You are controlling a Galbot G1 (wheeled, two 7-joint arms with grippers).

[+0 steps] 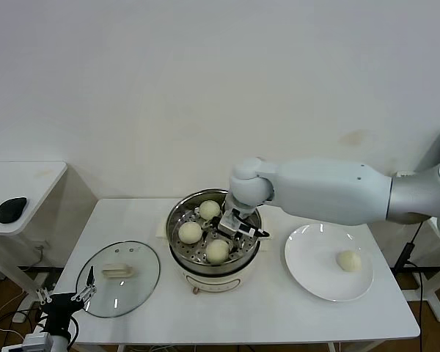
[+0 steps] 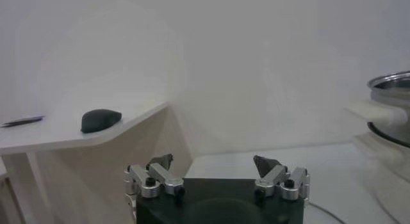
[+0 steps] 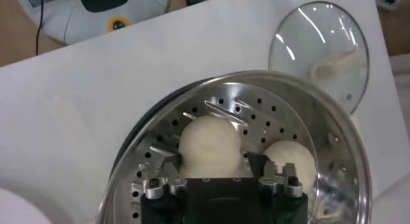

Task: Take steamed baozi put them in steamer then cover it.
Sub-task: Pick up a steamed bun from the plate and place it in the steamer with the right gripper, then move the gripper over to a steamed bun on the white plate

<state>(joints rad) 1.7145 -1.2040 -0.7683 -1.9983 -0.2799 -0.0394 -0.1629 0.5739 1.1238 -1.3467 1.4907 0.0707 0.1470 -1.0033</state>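
Observation:
The steamer [image 1: 177, 253] stands mid-table, a steel pot with a perforated tray on a cream base. Three baozi lie in it [image 1: 210, 210] [image 1: 190, 232] [image 1: 217, 251]. A fourth baozi [image 1: 348, 260] lies on the white plate [image 1: 308, 275] to the right. My right gripper [image 1: 242, 229] is down inside the steamer. In the right wrist view the right gripper [image 3: 213, 161] is open, its fingers either side of a baozi [image 3: 210, 139] that rests on the tray [image 3: 269, 110]. Another baozi [image 3: 293, 160] lies beside it. The cover [image 1: 136, 290], a glass lid, lies flat on the table to the left. My left gripper [image 1: 64, 295] is parked open above the table's near left corner.
A low side table [image 1: 22, 176] with a black mouse [image 1: 12, 209] stands at the far left; both show in the left wrist view, the table [image 2: 57, 132] and the mouse [image 2: 100, 119]. The steamer's rim [image 2: 391, 84] shows there too. The cover also shows in the right wrist view [image 3: 320, 43].

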